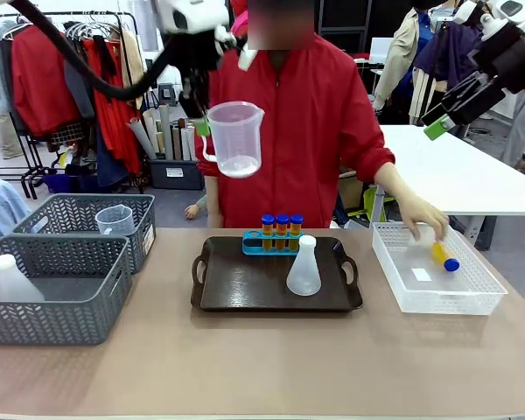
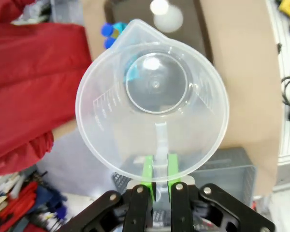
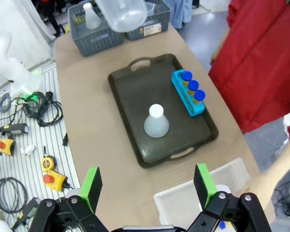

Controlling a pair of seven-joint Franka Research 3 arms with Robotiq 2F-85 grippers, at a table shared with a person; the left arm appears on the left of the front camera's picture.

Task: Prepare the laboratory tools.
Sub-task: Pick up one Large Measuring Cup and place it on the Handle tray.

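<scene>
A: Left hand (image 2: 157, 168)?
B: Pinching the beaker (image 1: 234, 140) by its handle, in the air, clear of the counter (image 1: 245, 367).
A: Right hand (image 3: 149, 186)?
B: Spread wide, holding nothing.
A: Tubes?
B: Three tubes (image 1: 282, 226) in the blue rack (image 1: 250, 247) on the tray (image 1: 245, 297), behind the flask (image 1: 304, 267). The fourth tube (image 1: 441, 255) lies in the white basket (image 1: 437, 306), with the person's fingers (image 1: 433, 226) possibly touching it.

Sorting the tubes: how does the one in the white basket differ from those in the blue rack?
The basket tube lies on its side, alone, beside the person's hand; the rack tubes stand upright, three together, on the brown tray. All are yellow-orange with blue caps.
</scene>
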